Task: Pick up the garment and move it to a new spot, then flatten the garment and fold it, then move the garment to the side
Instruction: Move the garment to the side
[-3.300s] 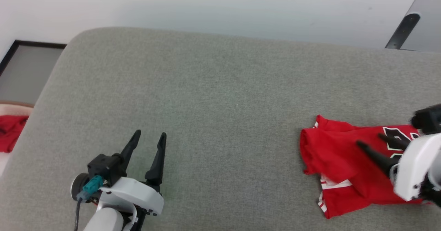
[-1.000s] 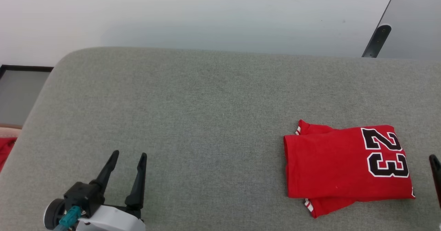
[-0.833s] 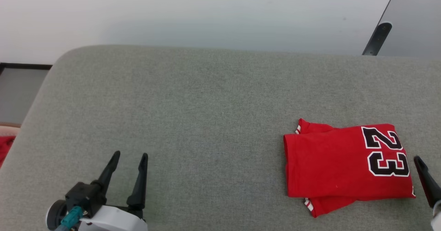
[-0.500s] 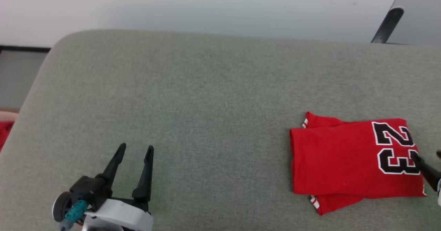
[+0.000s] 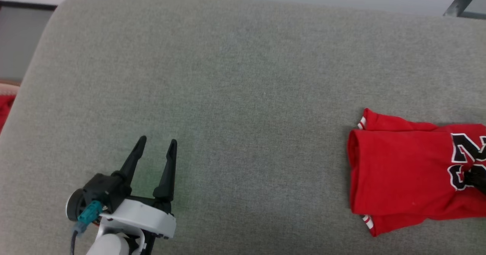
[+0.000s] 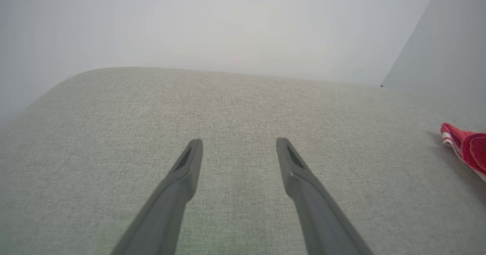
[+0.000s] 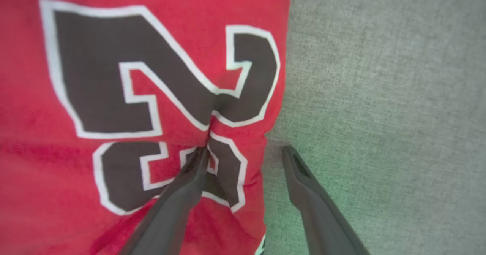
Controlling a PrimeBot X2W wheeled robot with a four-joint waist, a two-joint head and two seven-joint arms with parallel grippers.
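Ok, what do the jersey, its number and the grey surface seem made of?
Jersey: soft matte knit, probably; it puckers at the right claw tip. Number: flat black with white outline, printed or sewn on, can't tell. Grey surface: woven upholstery, visible coarse weave, rounded corner suggests padding.

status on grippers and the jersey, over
Left gripper open, idle over grey cushion. Right gripper open, straddling the garment edge, one finger on the number. Garment folded flat. Nothing in the way.

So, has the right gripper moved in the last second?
Yes: the right gripper has moved left, onto the numbered edge of the garment; earlier its fingertip stood clear of it.
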